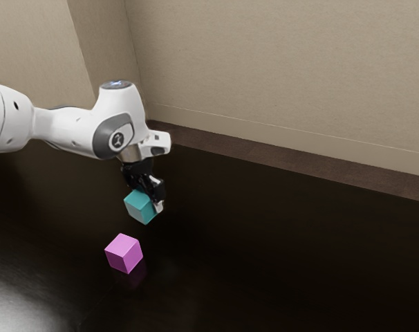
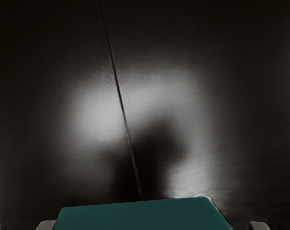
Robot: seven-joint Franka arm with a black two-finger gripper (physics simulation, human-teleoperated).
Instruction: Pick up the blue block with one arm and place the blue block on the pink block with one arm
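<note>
The gripper (image 1: 149,200) is clamping the blue block (image 1: 140,207) and holding it in the air above the table (image 1: 285,263). It is stopping short of the pink block (image 1: 123,252), which is sitting nearer the table's front edge. Letting go off-centre (cube on cube) is risking a topple, or a low approach knocking the pink block aside.

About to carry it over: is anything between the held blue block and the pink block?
Nothing visible. The blue block hangs in the gripper above the table; the pink block sits lower, toward the exterior view's left, its top uncovered.
</note>
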